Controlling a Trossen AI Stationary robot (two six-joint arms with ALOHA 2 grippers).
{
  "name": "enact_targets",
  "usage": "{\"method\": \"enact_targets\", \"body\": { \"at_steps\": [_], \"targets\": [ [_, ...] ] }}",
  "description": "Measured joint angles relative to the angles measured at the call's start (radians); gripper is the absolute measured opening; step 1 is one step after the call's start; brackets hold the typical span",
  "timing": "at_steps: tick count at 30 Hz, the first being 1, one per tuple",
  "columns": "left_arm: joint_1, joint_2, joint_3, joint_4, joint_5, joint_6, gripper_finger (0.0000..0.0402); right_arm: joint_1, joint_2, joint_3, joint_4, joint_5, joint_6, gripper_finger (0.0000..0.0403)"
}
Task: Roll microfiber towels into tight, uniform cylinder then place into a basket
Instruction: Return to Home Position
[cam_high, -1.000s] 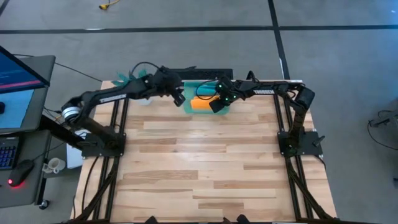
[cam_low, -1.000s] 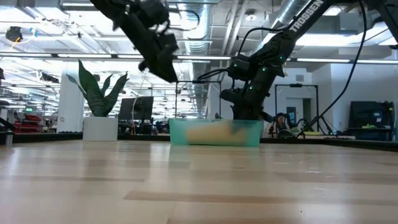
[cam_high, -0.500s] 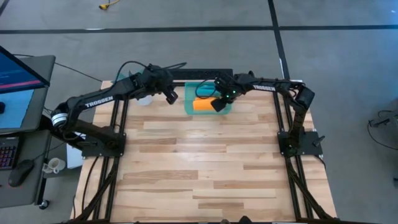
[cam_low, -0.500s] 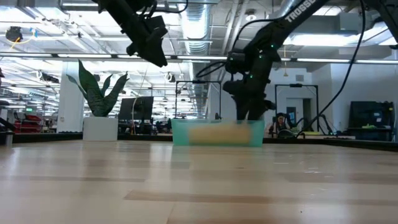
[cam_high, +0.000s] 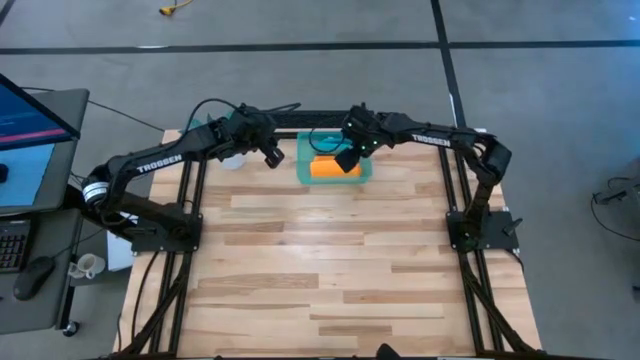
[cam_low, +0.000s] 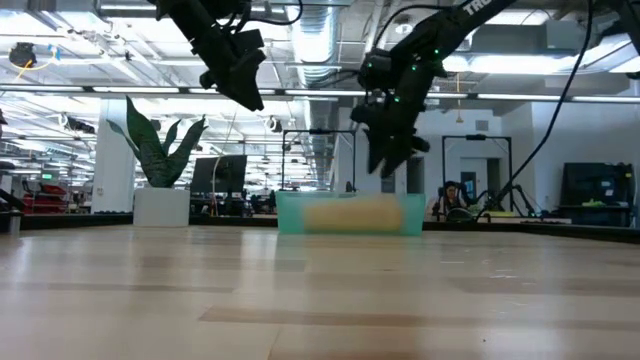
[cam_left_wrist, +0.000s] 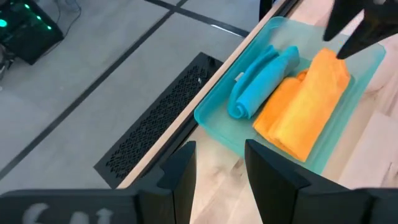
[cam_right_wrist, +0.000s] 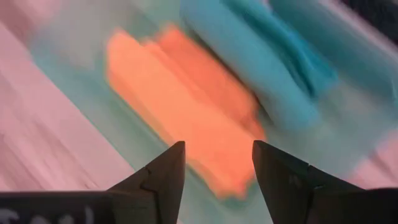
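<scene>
Plank tabletop (cam_high: 320, 260), basket (cam_low: 345, 214), perhaps workshop (cam_low: 60, 120) beyond

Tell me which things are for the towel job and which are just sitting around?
For the job: orange towel and blue towel, lying in the basket; left gripper and right gripper, open, empty.
Just sitting around: plant in a white pot; computer screen beside the table.
</scene>
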Motion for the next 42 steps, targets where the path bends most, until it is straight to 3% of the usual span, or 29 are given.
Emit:
{"method": "enact_targets", "body": {
  "at_steps": [9,20,24,32,36,42],
  "targets": [
    [0.000,0.000,0.000,-0.015,-0.002,0.007,0.0130,0.036,0.091,-0.007,0.040,-0.014,-0.042,0.0207],
    [0.000,0.000,0.000,-0.025,-0.002,0.014,0.0130,-0.019,0.193,-0.005,0.015,-0.033,-0.010,0.0207],
    [0.001,-0.003,0.000,-0.038,-0.002,0.014,0.0130,-0.023,0.174,-0.006,0.002,-0.033,-0.013,0.0207],
    [0.002,-0.103,-0.009,-0.090,-0.001,0.000,0.0130,-0.009,0.017,-0.006,-0.006,-0.031,-0.018,0.0207],
    [-0.001,-0.221,-0.102,-0.061,0.008,-0.027,0.0130,0.026,-0.075,-0.005,-0.017,-0.002,-0.068,0.0207],
    [-0.023,-0.442,-0.414,0.208,0.091,-0.035,0.0130,0.143,-0.240,-0.108,0.018,0.070,-0.164,0.0207]
  ]
}}
